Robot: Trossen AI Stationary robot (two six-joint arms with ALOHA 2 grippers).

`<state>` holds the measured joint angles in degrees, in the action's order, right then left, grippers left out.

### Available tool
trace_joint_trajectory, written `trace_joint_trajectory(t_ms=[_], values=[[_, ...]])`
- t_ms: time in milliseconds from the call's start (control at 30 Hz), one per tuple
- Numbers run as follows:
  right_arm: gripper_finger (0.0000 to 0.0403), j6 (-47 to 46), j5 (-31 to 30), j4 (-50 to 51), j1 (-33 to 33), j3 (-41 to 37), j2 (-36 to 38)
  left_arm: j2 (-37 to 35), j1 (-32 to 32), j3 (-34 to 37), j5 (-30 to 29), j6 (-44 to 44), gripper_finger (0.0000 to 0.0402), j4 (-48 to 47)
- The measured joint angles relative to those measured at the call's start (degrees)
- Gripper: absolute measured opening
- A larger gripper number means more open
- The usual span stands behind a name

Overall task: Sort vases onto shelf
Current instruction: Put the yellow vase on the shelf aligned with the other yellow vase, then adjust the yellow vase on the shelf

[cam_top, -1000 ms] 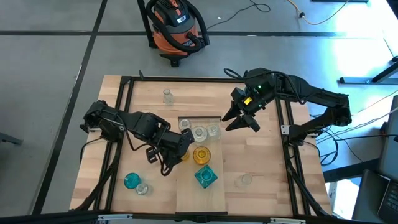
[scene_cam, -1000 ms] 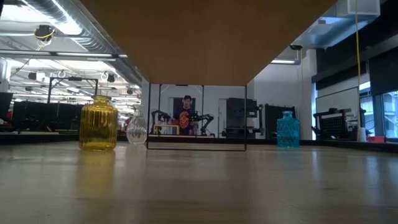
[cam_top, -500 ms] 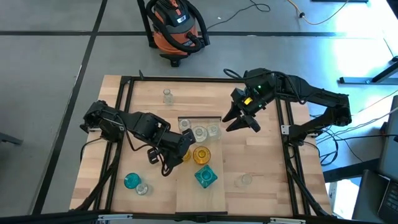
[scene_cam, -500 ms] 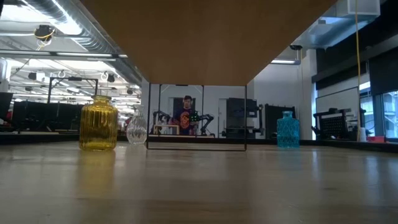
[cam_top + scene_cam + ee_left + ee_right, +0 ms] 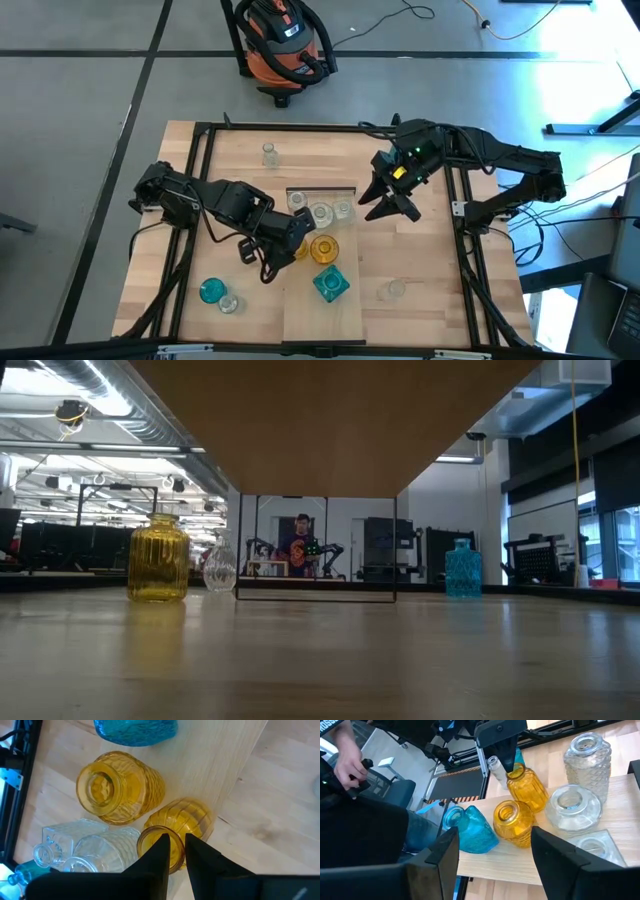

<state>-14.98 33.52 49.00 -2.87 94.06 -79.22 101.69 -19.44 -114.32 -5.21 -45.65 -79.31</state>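
From above, my left pincer (image 5: 297, 232) at centre frame clenches the rim of a yellow vase (image 5: 299, 246) at the shelf's (image 5: 345, 300) left edge; my right pincer (image 5: 389, 199) hovers released, right of the clear vases (image 5: 321, 213).

Low view: a yellow jar (image 5: 158, 558) left, a teal vase (image 5: 462, 569) right.

Left wrist: my fingers (image 5: 159, 852) pinch the yellow rim.

Right wrist: my fingers (image 5: 438, 860) stand apart.

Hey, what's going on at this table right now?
Two robot arms are sorting small glass vases onto a pale wooden shelf. The left gripper has its jaws pinched on the rim of an amber vase at the shelf's edge, beside another amber vase already on it. A teal vase and clear vases also stand on the shelf. The right gripper hovers near them, jaws open and empty.
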Motion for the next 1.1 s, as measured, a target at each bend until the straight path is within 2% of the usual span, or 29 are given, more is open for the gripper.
trace_joint_trajectory(t_ms=[300, 833, 933, 1000, 1100], values=[[0.0204, -0.4, 0.0, 0.2, 0.0, 0.0, 0.0, 0.0, 0.0, 0.0, -2.9, 0.1, 0.0051, 0.5], [0.0205, 0.3, 0.3, -0.2, -0.1, 0.0, 0.0, -2.0, -0.9, -0.1, -4.2, 4.0, 0.0051, 2.1], [0.0205, 2.1, 1.6, -2.3, 2.2, 0.0, 0.0, -3.5, -1.6, -0.1, -7.2, 9.9, 0.0051, 2.9], [0.0204, 4.7, 0.9, -2.6, 4.7, 0.0, 0.0, -4.9, -1.5, -0.1, -6.6, 18.9, 0.0051, 2.7], [0.0204, 7.3, -1.2, -0.1, 8.9, 0.0, -0.3, -6.3, -0.2, -0.1, 1.7, 34.4, 0.0051, 1.4]])
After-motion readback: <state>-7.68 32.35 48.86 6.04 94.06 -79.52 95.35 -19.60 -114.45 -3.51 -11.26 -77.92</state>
